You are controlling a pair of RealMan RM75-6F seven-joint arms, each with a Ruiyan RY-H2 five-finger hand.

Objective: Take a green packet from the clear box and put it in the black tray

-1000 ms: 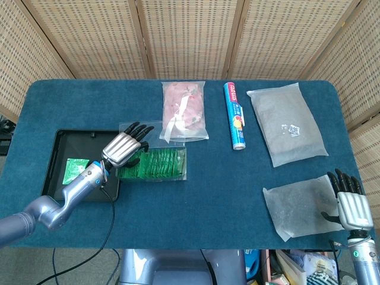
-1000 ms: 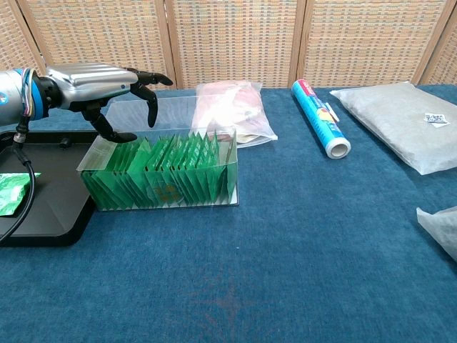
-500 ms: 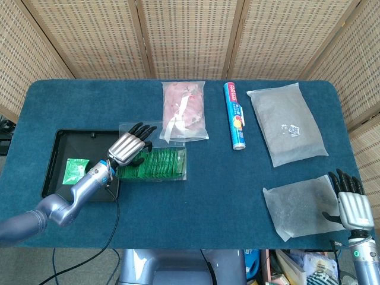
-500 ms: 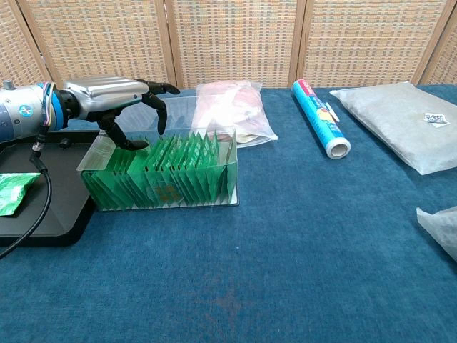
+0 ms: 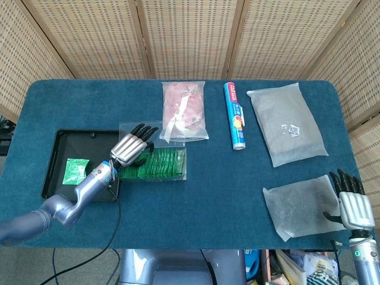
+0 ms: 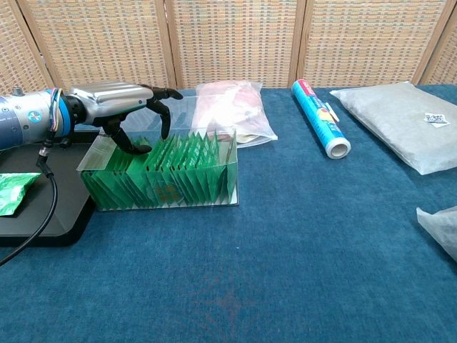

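The clear box [image 5: 169,164] [image 6: 214,187] stands left of the table's middle, packed with several upright green packets [image 6: 178,168]. My left hand [image 5: 130,148] [image 6: 118,103] hovers over the box's left end, palm down and fingers apart. Its thumb tip reaches down to the tops of the packets and nothing is held. The black tray [image 5: 58,151] [image 6: 53,211] lies just left of the box, and one green packet [image 5: 76,170] [image 6: 14,191] rests in it. My right hand [image 5: 351,203] hovers open at the near right corner.
A pink bag [image 5: 185,110] [image 6: 232,107] lies behind the box. A blue roll [image 5: 236,116] [image 6: 321,118] and a grey bag [image 5: 287,122] [image 6: 400,121] lie at the far right. A clear bag [image 5: 297,205] sits beside my right hand.
My left hand has moved slightly rightward over the box's left end, and its thumb has dropped to the packet tops. The right hand has hardly moved.
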